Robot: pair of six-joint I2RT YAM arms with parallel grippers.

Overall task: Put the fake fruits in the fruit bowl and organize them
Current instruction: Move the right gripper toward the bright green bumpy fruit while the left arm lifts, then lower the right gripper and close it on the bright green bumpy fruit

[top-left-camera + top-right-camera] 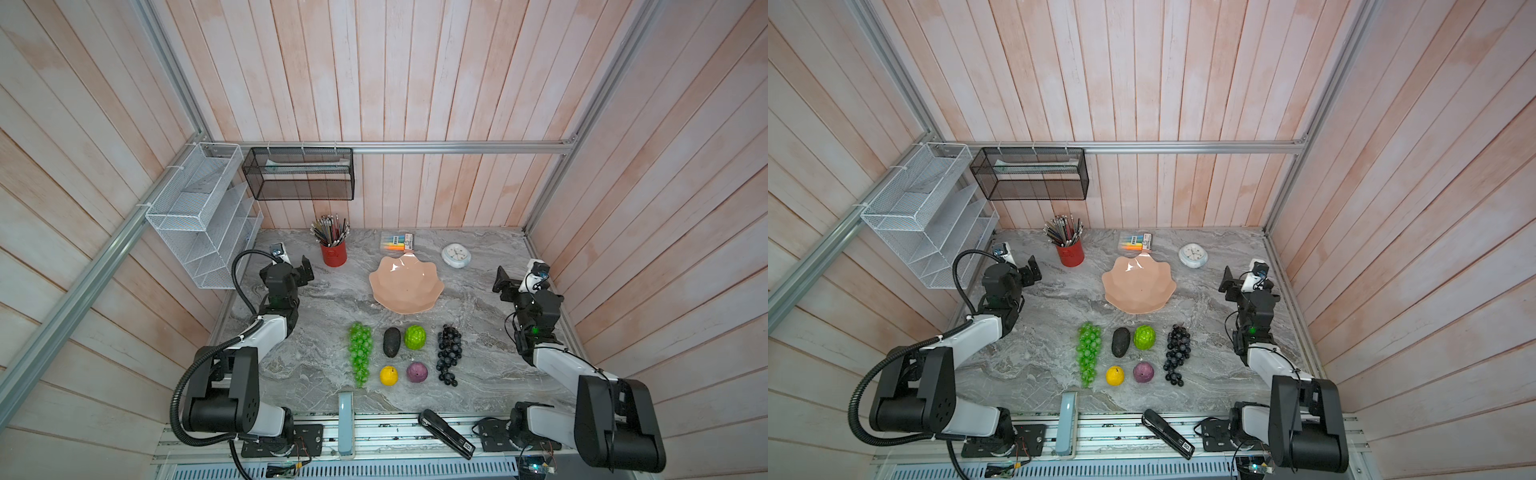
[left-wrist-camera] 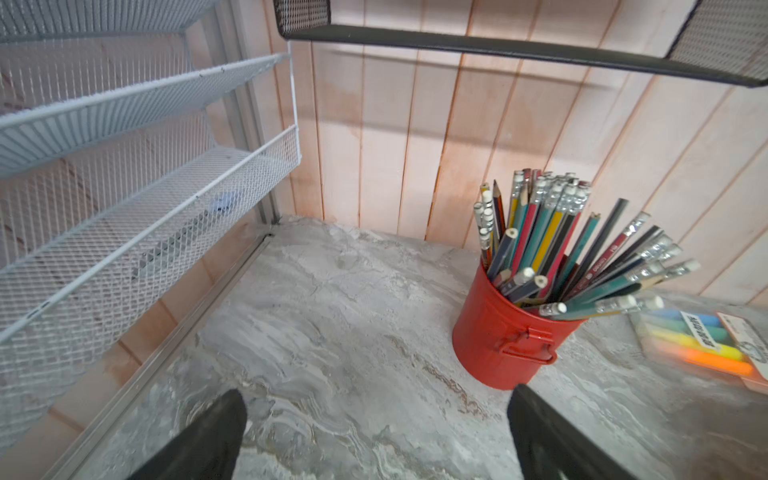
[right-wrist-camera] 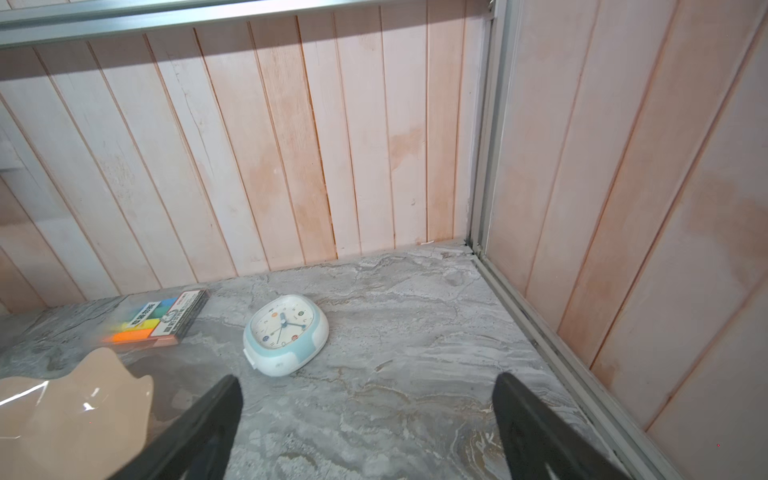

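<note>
Left gripper (image 2: 376, 399) and right gripper (image 3: 368, 382) both gape wide, holding nothing

fruit bowl (image 1: 405, 286): peach, upright | green grapes (image 1: 360, 353), avocado (image 1: 392, 342), lime ball (image 1: 415, 337), black grapes (image 1: 449, 353), yellow ball (image 1: 388, 375), purple ball (image 1: 417, 371): grouped outside it

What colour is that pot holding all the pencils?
The pot is red; clearest in the left wrist view.

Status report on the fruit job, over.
Left tool open, empty. Right tool open, empty. Six fake fruits on table, fruit bowl empty. Nothing in the way.
</note>
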